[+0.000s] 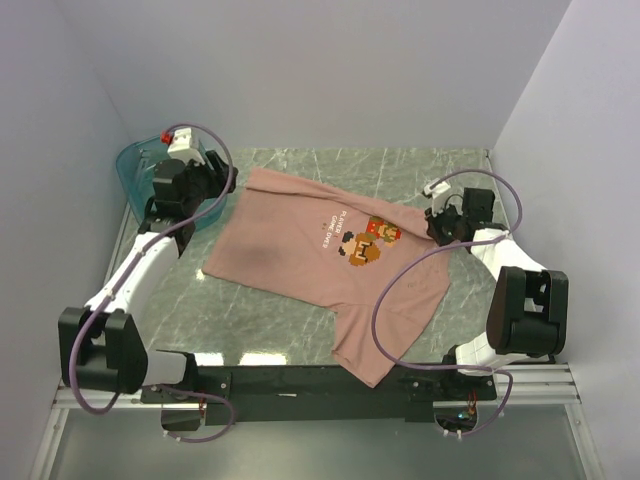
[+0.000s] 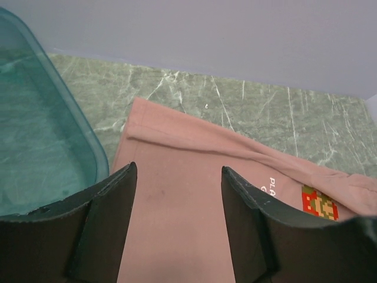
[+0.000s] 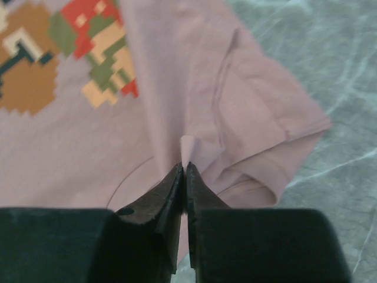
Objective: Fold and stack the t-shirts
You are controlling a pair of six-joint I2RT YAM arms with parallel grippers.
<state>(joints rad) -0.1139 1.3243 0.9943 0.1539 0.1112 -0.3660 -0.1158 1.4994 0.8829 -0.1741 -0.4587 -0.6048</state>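
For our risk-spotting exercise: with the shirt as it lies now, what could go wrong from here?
1. The right fingers pinch only a small peak of the t-shirt near its sleeve, so the fabric may slip free.
2. The open left fingers hover beside the teal tub and could knock it.

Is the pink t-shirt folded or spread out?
Spread out: the t-shirt lies open across the table, chest graphic facing up.
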